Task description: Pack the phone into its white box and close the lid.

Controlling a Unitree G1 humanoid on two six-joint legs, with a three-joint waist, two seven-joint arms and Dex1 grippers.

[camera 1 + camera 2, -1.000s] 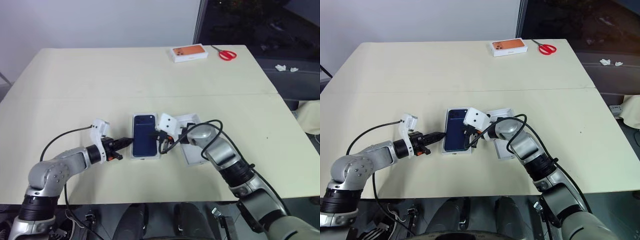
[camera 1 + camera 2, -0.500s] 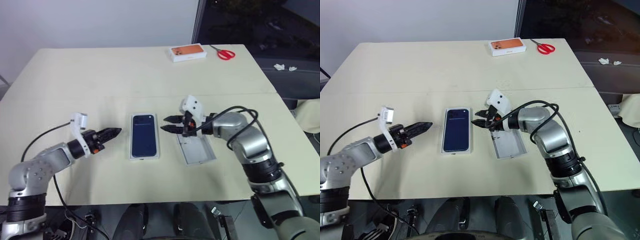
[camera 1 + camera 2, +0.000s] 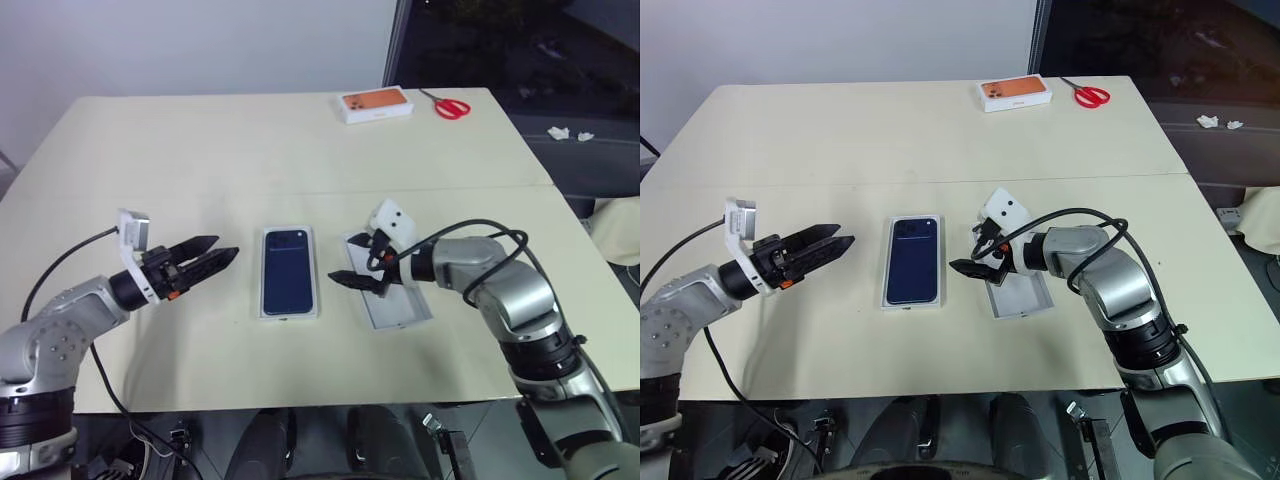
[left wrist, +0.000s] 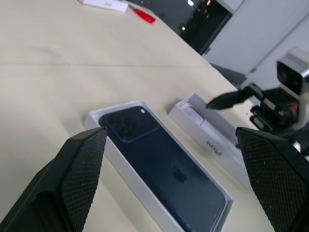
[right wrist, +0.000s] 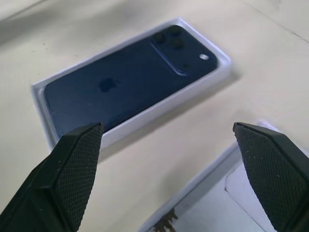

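Phone (image 3: 289, 271) is lying in its box (image 3: 266, 312); our left hand (image 3: 208, 258) and right hand (image 3: 356, 279) are hanging apart, empty; next we are needing the lid (image 3: 398, 305).

Bare table (image 3: 200, 160) around boxed phone (image 3: 289, 270)

Lighting: even, soft indoor light over the pale table (image 3: 300, 150), bright enough throughout; the room beyond its far right corner is dark. Shadows: faint and diffuse beside the white box (image 3: 290, 314). Picture quality: head views fairly sharp; in wrist views the near fingertips (image 4: 72, 179) loom large, and the phone (image 5: 125, 84) shows a dull sheen.
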